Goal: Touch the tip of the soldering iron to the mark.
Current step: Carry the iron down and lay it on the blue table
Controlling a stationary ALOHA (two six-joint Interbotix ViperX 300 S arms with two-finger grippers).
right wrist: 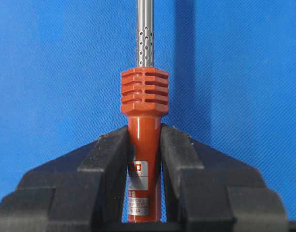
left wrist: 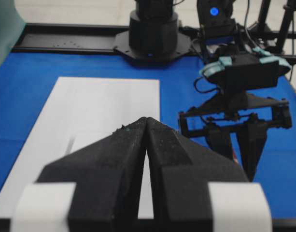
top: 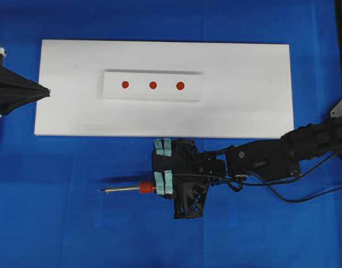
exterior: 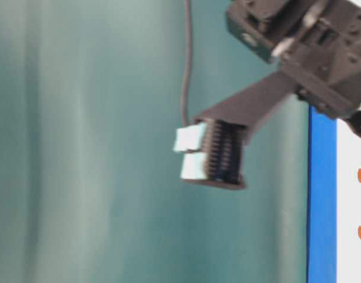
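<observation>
The soldering iron point(right wrist: 143, 116) is clamped by its red-orange handle between the two black fingers point(right wrist: 106, 164) of the right end effector point(right wrist: 144, 145), the ribbed collar sitting just beyond the fingertips and the perforated silver shaft running straight ahead. In the overhead view the right end effector point(top: 162, 182) holds the soldering iron point(top: 126, 189) level over the blue table point(top: 59, 223), with the pointed tip directed toward the left of that view. The tool lies near the long lower edge of the white board point(top: 243, 106) but apart from it; its shadow falls on the blue surface just above the shaft. A black cord point(top: 293, 195) trails along the right arm.

On the white board rests a smaller white plate point(top: 154, 95) bearing three red marks point(top: 153, 85) in a row. The tip is well apart from all three.

The left end effector point(top: 45, 91) is positioned at the left end of the white board, its point just over the board's edge. In the left wrist view the left end effector point(left wrist: 147, 123) has its fingers pressed together with nothing between them, aimed along the white board point(left wrist: 104, 101).
</observation>
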